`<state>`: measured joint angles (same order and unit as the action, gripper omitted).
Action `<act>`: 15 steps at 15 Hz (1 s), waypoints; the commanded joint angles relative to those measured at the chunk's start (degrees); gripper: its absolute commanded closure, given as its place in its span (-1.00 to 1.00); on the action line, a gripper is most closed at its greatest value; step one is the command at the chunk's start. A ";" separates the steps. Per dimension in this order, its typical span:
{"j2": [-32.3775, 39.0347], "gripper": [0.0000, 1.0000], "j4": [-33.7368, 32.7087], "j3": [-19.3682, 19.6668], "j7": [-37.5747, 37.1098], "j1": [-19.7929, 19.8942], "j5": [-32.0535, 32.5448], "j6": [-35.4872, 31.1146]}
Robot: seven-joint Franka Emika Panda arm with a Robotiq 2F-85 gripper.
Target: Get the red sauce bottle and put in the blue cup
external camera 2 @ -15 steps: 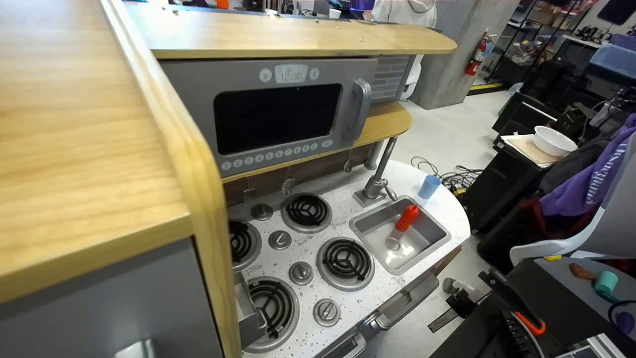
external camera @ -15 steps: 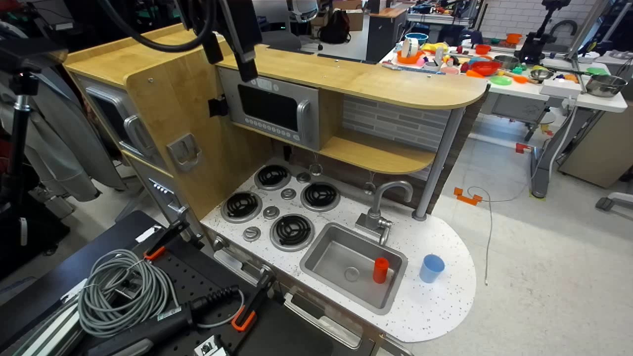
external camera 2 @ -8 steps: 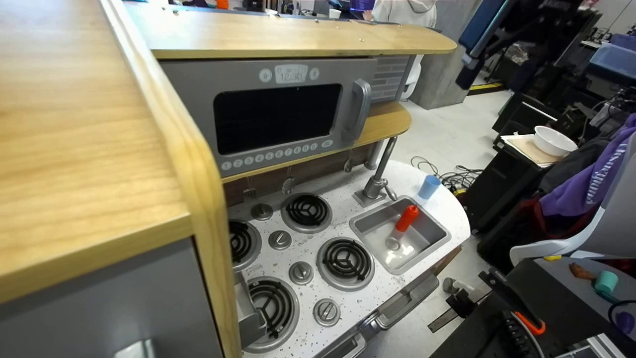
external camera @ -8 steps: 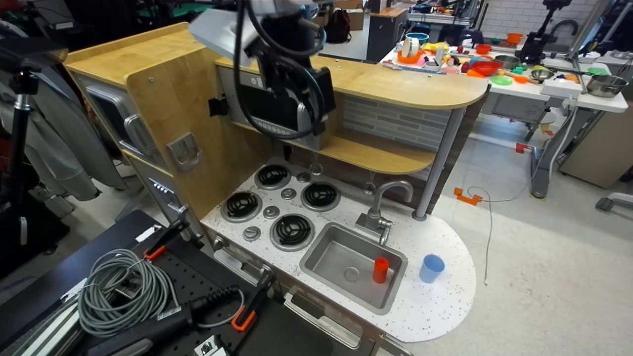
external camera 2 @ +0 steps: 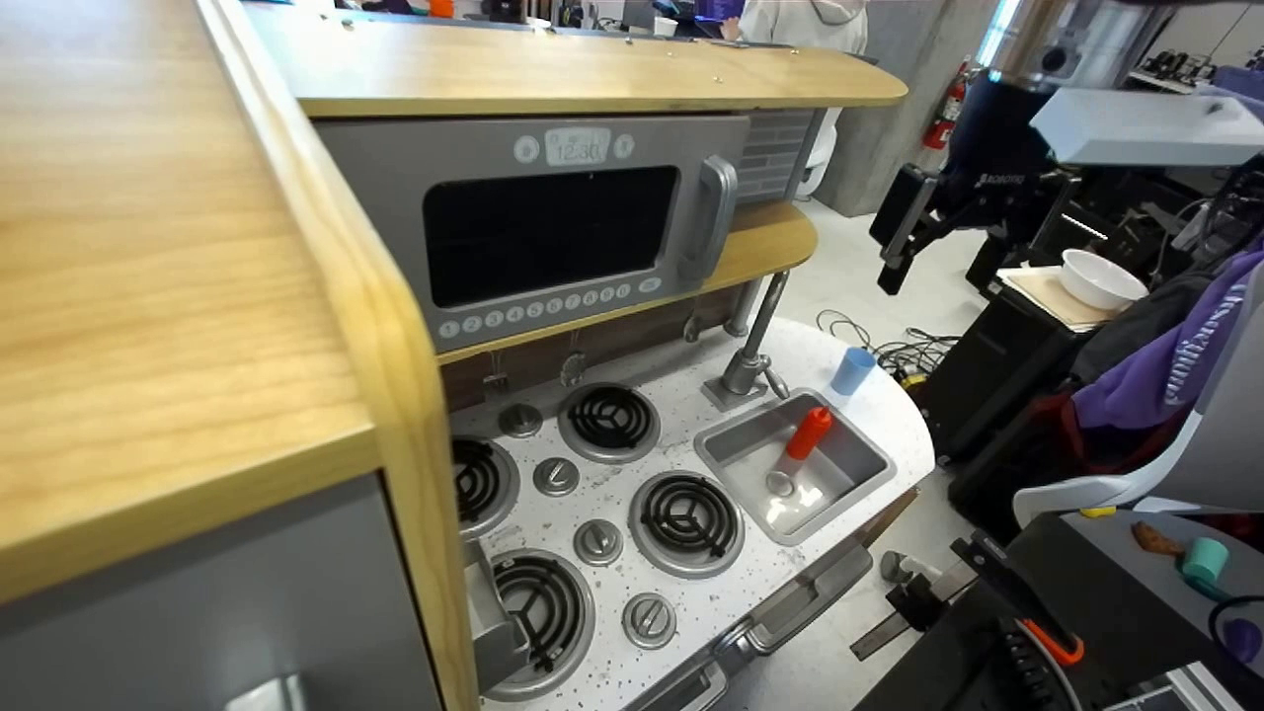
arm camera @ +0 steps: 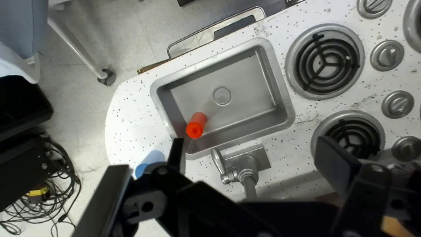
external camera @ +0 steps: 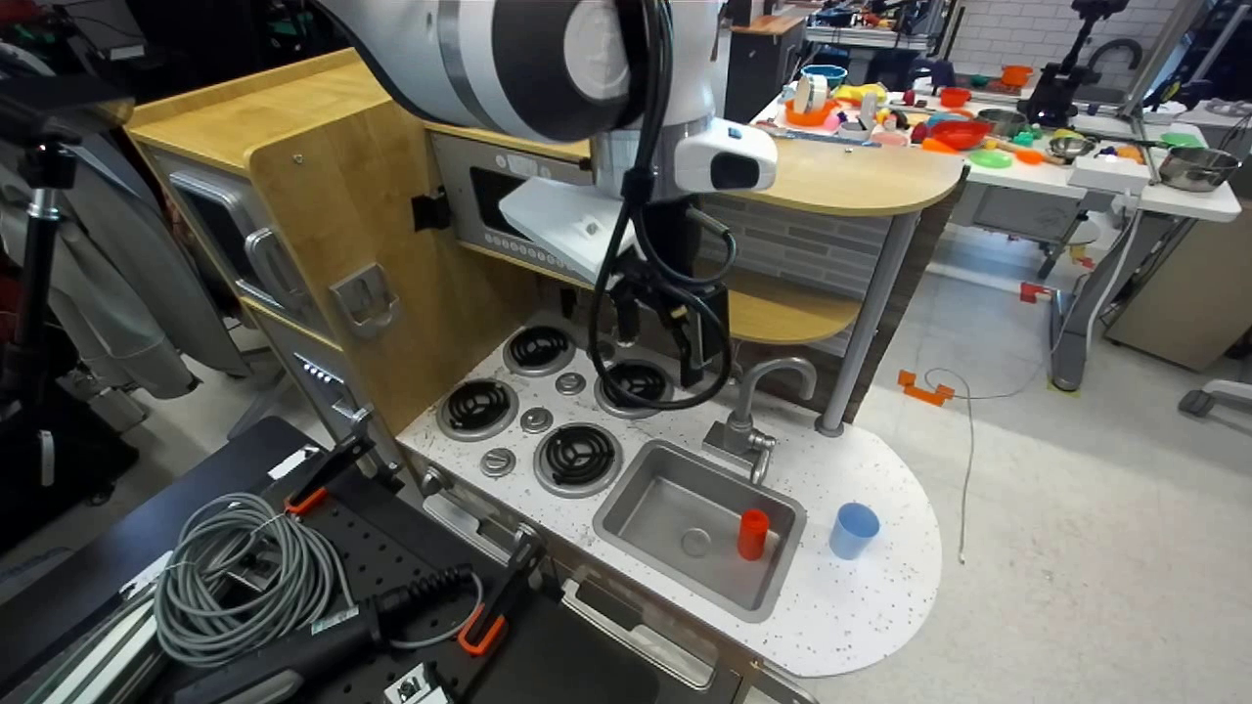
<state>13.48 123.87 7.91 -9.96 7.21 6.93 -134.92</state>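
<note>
Hovering above counter [arm camera: 128, 121]: end effector [arm camera: 252, 150] spread wide, well apart from red sauce bottle [arm camera: 196, 125].

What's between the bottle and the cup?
In an exterior view, the sink rim and then a strip of counter lie between the bottle and the cup.

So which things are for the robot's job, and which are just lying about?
For the job:
red bottle, in the sink
blue cup, on the counter
gripper, open

Just lying about:
grey cable
white bowl
metal pot
</note>
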 commanded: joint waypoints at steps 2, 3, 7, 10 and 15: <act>8.17 -1.00 -5.21 1.53 1.32 0.27 0.70 -1.22; 9.78 -1.00 -5.46 1.64 1.93 0.47 0.41 -2.37; 16.52 -1.00 -5.88 2.72 2.33 0.51 0.99 -9.15; 22.59 -1.00 -7.60 2.94 3.16 1.10 -0.13 -13.08; 33.19 -1.00 -13.10 4.90 2.78 0.87 0.32 -17.57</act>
<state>40.26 115.89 11.62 -7.84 7.92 7.04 -150.12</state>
